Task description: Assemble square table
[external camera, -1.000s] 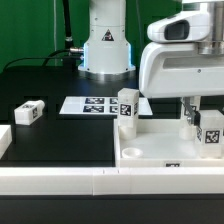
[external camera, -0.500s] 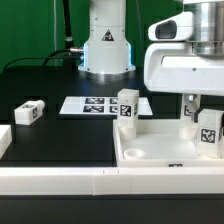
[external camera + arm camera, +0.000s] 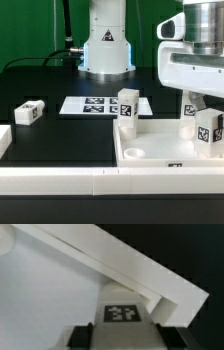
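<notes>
My claw point(image 3: 127, 335) is closed partway on a short white plastic block leg point(image 3: 210, 128), with one dark fingertip point(image 3: 85, 335) on either side of it. The leg has square black-and-white tags on its faces. It stands upright, long axis vertical, directly under the claw. It sits in a corner of the large white plastic square table top point(image 3: 160, 141), at the exterior view's right.

The table top is a shallow tray with a raised rim. It lies flat beneath the claw on the black work surface point(image 3: 60, 140).

A second white tagged leg point(image 3: 127, 107) stands upright at another corner of the tray, to the exterior view's left of the claw. A third white tagged leg point(image 3: 28, 113) lies on its side well apart from the claw, farther to that left, with its long axis roughly level. The marker board point(image 3: 92, 104) lies flat between those two legs.

The exterior view shows parts of both fingers beside the held leg. The wrist view shows both fingertips, a tagged white face between them, and the rim running diagonally. The wrist view also takes in part of another leg.
</notes>
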Tool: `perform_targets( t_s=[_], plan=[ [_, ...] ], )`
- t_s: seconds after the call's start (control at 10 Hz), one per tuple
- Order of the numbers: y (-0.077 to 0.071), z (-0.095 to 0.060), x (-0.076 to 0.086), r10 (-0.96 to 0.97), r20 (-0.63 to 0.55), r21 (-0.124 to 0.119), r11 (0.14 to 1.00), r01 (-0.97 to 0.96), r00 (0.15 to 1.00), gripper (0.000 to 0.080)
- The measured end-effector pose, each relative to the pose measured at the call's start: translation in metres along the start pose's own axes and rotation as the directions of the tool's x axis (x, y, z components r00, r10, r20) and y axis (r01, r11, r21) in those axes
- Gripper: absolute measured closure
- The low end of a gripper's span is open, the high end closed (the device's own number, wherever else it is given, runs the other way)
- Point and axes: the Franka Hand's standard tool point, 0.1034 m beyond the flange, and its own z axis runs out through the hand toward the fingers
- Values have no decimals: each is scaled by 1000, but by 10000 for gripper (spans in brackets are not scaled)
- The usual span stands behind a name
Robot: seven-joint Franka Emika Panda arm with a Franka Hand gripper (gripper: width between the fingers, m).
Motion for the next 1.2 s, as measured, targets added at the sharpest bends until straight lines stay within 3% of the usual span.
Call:
perform_targets(
  t_s=[0.1, 0.2, 0.3, 0.4, 0.8, 1.2],
  plan=[
    [0, 0, 0, -41, 0, 0, 999, 41, 999, 512],
    [0, 0, 1, -89, 0, 0, 996, 89, 996, 263],
    [0, -1, 2, -193, -2, 1, 981, 193, 981, 263],
    [0, -1, 4, -321, -8, 5, 947, 321, 947, 175],
    [-2, -1, 2, -624, -11, -9, 781, 624, 781, 151],
    [-1, 1, 3, -873, -2, -22, 488, 873, 488, 150]
  ],
)
